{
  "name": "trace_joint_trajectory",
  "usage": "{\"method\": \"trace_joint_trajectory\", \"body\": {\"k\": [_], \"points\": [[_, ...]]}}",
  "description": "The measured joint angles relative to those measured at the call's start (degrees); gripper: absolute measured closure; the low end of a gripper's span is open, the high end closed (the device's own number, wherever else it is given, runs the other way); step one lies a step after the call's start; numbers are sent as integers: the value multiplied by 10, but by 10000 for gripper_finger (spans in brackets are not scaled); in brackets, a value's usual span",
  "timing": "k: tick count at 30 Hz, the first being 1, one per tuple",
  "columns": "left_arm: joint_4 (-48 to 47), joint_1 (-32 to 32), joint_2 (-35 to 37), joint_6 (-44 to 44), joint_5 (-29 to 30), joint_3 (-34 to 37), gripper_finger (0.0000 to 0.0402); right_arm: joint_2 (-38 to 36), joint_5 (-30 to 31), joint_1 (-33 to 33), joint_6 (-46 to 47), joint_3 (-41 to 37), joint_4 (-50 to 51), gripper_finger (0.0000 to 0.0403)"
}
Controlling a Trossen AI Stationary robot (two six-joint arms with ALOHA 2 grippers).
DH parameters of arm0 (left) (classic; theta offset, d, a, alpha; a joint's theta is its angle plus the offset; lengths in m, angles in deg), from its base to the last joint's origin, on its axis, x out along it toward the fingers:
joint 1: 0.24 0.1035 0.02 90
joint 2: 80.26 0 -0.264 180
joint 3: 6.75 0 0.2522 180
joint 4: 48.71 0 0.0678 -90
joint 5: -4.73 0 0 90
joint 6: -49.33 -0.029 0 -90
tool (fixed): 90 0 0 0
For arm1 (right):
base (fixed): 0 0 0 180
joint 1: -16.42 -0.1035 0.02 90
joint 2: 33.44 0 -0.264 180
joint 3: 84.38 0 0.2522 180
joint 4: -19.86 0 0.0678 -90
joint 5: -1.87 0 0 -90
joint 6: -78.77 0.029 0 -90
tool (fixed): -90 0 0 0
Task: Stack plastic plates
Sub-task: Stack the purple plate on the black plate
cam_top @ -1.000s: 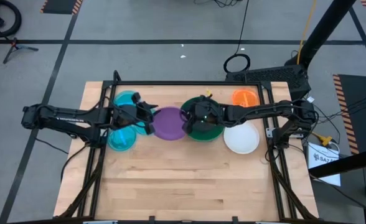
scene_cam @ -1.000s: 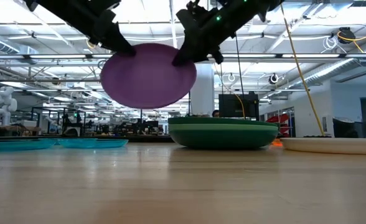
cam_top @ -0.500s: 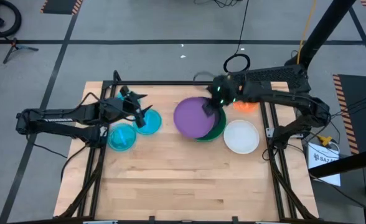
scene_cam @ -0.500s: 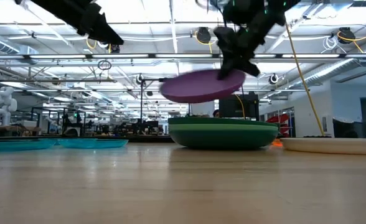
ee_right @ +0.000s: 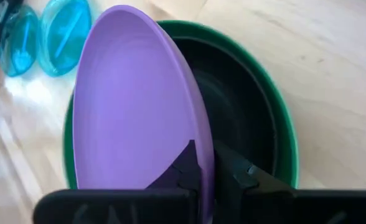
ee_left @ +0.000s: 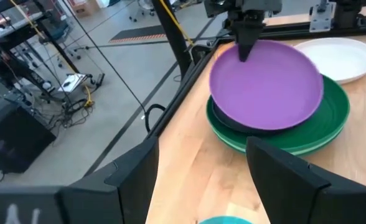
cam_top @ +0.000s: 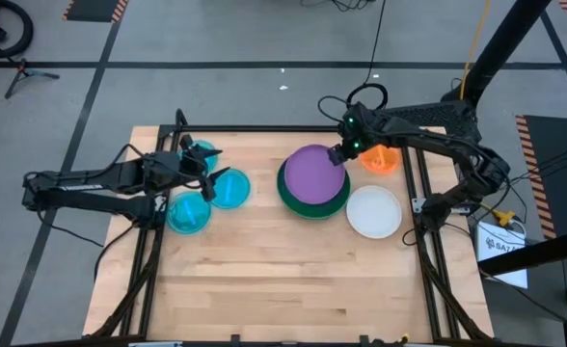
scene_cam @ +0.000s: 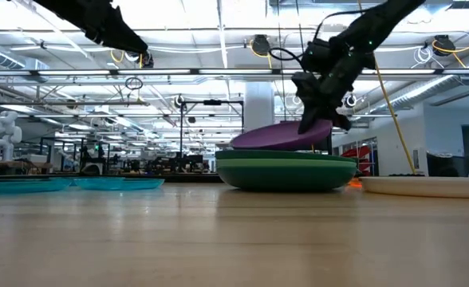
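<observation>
A purple plate point(cam_top: 314, 173) hangs tilted over a stack of green plates point(cam_top: 311, 206) with a black plate point(ee_right: 233, 106) inside. My right gripper point(cam_top: 339, 154) is shut on the purple plate's far right rim. The low view shows the plate point(scene_cam: 278, 135) sloping up toward that gripper point(scene_cam: 318, 123). My left gripper point(cam_top: 209, 164) stands open and raised at the far left, above three blue plates point(cam_top: 189, 212). Its fingers point(ee_left: 139, 174) show wide apart with nothing between them. My right gripper pinches the purple plate's rim point(ee_right: 198, 146) on its far right side, one finger on the upper face point(ee_right: 186, 163) and one beneath. The fingers slant down from the table's far right. The held rim is raised; the opposite edge point(scene_cam: 238, 146) lies on the green stack.
A white plate point(cam_top: 374, 212) lies right of the stack, and an orange plate point(cam_top: 382, 157) sits at the far right behind my right gripper. Blue plates point(cam_top: 229, 189) lie flat at the left. The near half of the wooden table point(cam_top: 283, 280) is bare.
My left gripper has let go of the purple plate and drawn back toward the table's left edge. My right gripper has carried the plate right and toward the far edge, over the green stack, then down. The plate has tipped from nearly upright to almost flat.
</observation>
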Motion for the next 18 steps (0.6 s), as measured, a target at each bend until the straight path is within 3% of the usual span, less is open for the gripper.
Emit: {"method": "trace_joint_trajectory", "body": {"k": [14,18], "points": [[-42,0,1,34,-21,0,156,3,44,3,59,-17,-28,306],[-55,-13,1,64,-31,0,156,3,81,3,68,-17,-23,287]]}}
